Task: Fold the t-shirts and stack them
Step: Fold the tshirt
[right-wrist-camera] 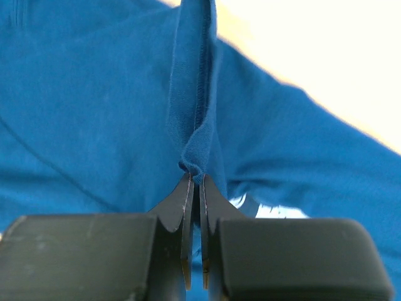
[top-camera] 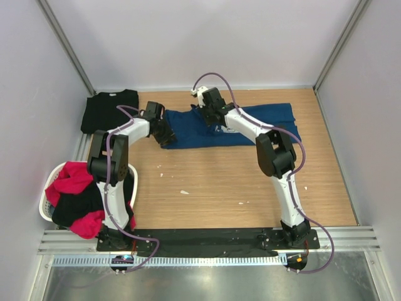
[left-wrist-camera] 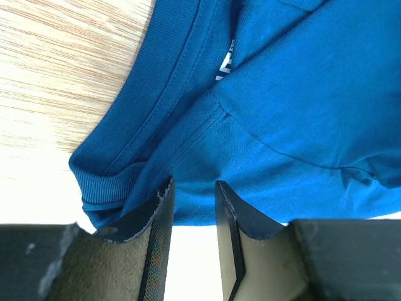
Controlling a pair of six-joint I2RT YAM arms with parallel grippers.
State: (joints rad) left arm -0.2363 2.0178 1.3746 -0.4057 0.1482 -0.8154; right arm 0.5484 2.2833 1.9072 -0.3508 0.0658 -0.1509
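Observation:
The navy blue t-shirt (top-camera: 250,125) lies spread across the far middle of the wooden table, with a bit of its pale print (top-camera: 224,130) showing. My right gripper (top-camera: 210,113) is over its far edge. In the right wrist view that gripper (right-wrist-camera: 196,175) is shut on a raised fold of blue cloth (right-wrist-camera: 194,94). My left gripper (top-camera: 164,135) is at the shirt's left end, by the ribbed collar (left-wrist-camera: 169,69). Its jaws (left-wrist-camera: 193,183) stand apart, and the shirt's edge (left-wrist-camera: 194,207) lies flat between the tips. A folded black t-shirt (top-camera: 109,110) rests at the far left.
A white laundry basket (top-camera: 47,200) at the near left holds red (top-camera: 72,179) and black (top-camera: 78,207) t-shirts that spill over its rim. Grey walls close in the table on three sides. Small white specks (top-camera: 185,192) dot the bare wood.

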